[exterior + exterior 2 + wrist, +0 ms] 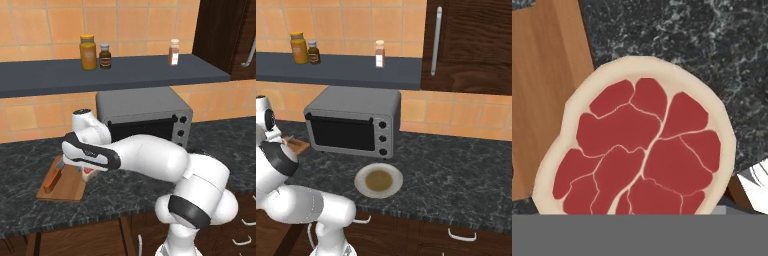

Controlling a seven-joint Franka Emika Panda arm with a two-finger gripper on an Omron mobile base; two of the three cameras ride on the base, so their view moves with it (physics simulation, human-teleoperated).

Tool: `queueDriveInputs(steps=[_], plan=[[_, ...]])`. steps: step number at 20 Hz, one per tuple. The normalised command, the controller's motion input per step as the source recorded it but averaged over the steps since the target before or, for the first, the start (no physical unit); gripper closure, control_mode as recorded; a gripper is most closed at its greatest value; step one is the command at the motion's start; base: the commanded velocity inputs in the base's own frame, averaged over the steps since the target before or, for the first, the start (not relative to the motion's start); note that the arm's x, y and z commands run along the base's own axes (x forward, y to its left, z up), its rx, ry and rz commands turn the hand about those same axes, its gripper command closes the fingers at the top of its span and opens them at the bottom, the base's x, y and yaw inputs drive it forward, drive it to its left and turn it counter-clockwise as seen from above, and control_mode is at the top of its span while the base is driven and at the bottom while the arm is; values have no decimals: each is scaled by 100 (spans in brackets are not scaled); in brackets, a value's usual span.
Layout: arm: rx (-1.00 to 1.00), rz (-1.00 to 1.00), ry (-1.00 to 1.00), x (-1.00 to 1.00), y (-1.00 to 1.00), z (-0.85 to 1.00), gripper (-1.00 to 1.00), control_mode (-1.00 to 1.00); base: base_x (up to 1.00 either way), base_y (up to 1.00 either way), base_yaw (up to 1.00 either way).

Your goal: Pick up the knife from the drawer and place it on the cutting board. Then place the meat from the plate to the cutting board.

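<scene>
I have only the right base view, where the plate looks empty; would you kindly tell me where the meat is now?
Observer: In the hand view the meat straddles the cutting board's edge, part over wood, part over the dark counter.
Operator: Thank you. Is the knife on the board yet?
Observer: Yes. The left base view shows the knife lying on the board, to the left of the meat.

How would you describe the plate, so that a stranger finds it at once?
Find the grey toaster oven on the dark counter. The plate lies just before its knob end, near the counter's front edge. It is round, cream-white with a tan centre, and empty.
</scene>
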Motion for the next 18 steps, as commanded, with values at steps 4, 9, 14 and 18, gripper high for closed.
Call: queueDriveInputs(steps=[4, 9, 14, 18], plan=[[0, 0, 0, 49, 30, -26, 100, -100, 0, 0, 0], [0, 0, 0, 27, 24, -35, 100, -100, 0, 0, 0], [0, 0, 0, 12, 15, -33, 100, -100, 0, 0, 0], [0, 0, 0, 15, 17, -30, 100, -100, 0, 0, 0]])
